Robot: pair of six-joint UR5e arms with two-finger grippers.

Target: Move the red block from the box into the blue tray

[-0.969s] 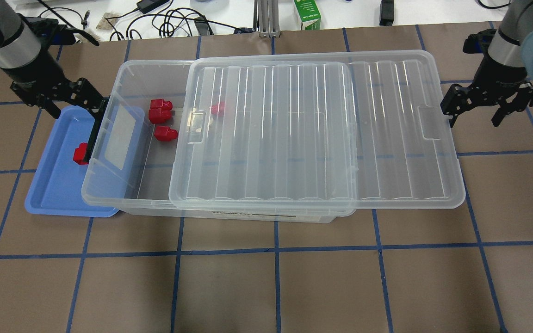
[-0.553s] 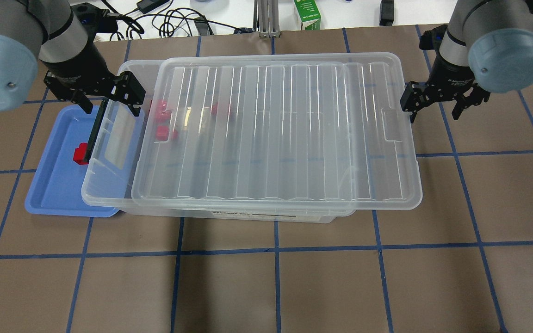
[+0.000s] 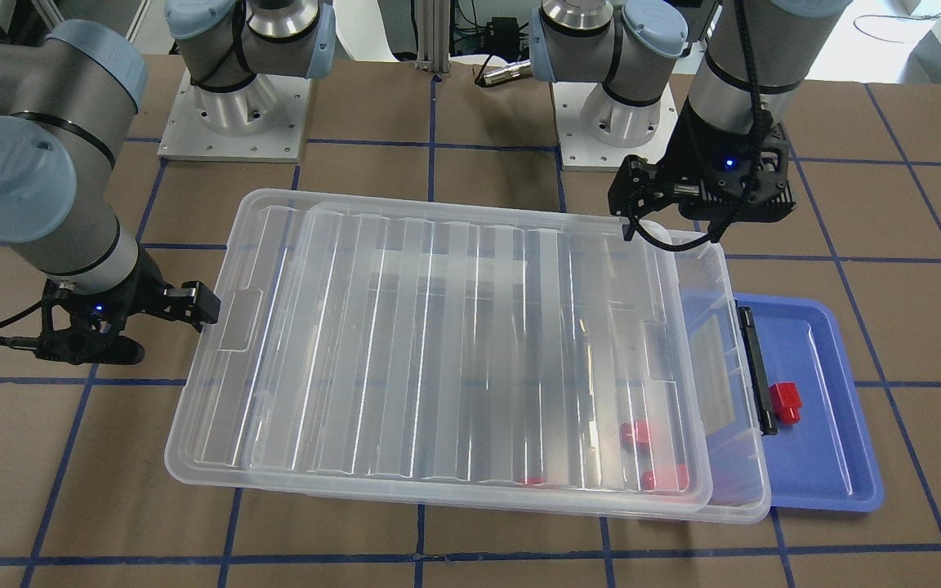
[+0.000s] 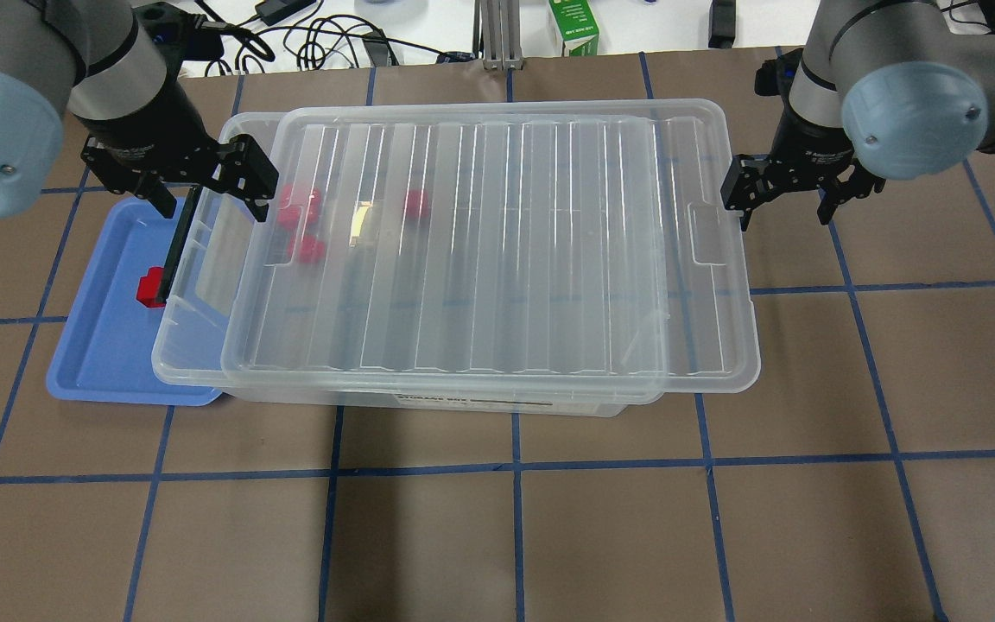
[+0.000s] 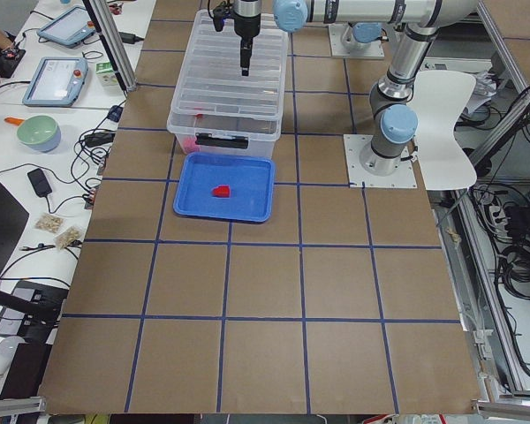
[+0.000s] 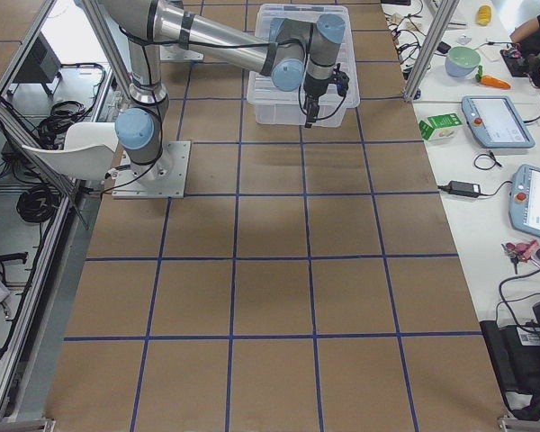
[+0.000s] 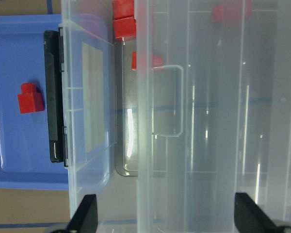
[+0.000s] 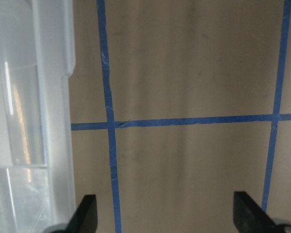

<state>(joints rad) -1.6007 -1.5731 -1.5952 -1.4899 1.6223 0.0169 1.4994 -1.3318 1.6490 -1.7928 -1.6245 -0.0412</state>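
One red block (image 4: 150,288) lies flat in the blue tray (image 4: 100,345), close against the black latch (image 4: 176,246) on the box (image 4: 204,337) end that overlaps the tray. In the left wrist view its stud points along the tray's length, parallel to the latch. So the placing looks done. At least three more red blocks (image 4: 301,207) sit inside the box, blurred under the ribbed lid (image 4: 497,250).

The lid rests on the box but not squarely. It overhangs the box's end on the robot's right and leaves a strip uncovered at the tray end.

The left gripper (image 4: 208,194) hangs over that uncovered strip, fingers spread wide and holding nothing. The placed block is just beyond it, down and to the robot's left, so the left arm is much the nearer to it.

The right gripper (image 4: 782,207) is at the far end, just beside the lid's overhanging edge. Its fingers are also spread and empty, with bare table (image 8: 194,73) between them in its wrist view.

Seating the lid seems the step in hand. That calls for a slide along the box's long axis toward the tray, and the right gripper is best placed to push. I cannot tell whether it touches the lid's rim.
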